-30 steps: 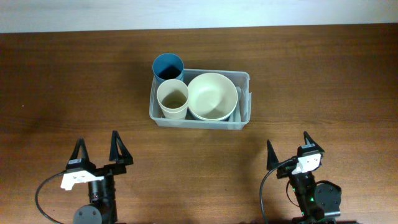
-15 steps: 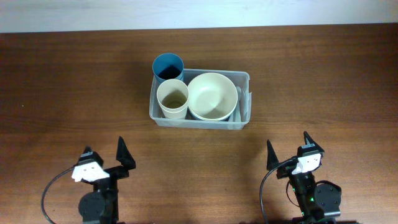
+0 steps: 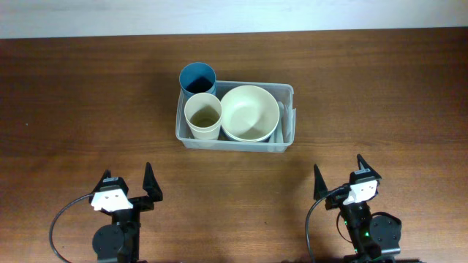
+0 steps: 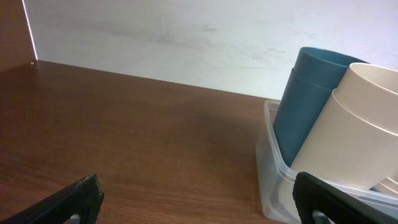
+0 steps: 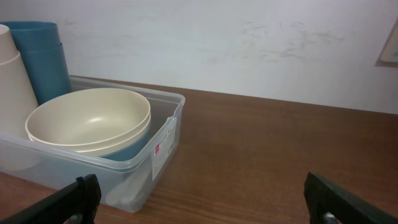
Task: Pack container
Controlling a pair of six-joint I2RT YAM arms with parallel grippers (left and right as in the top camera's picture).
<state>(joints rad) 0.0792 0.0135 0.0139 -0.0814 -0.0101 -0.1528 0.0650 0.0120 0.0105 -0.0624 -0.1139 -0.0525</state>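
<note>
Your container (image 3: pixel 234 145) sits toward 12 o'clock on the surface, holding a blue cup (image 3: pixel 197 78), a cream cup (image 3: pixel 202 115) and a cream bowl (image 3: pixel 248 112). Your left end effector (image 3: pixel 127 177) at 7 o'clock and right end effector (image 3: pixel 338 169) at 5 o'clock both gape wide, gripping nothing, well apart from it.

The container (image 5: pixel 163 134) holds a cream bowl (image 5: pixel 87 121) near the surface's (image 5: pixel 280 155) far edge. The right claw (image 5: pixel 205 205) gapes wide.
</note>
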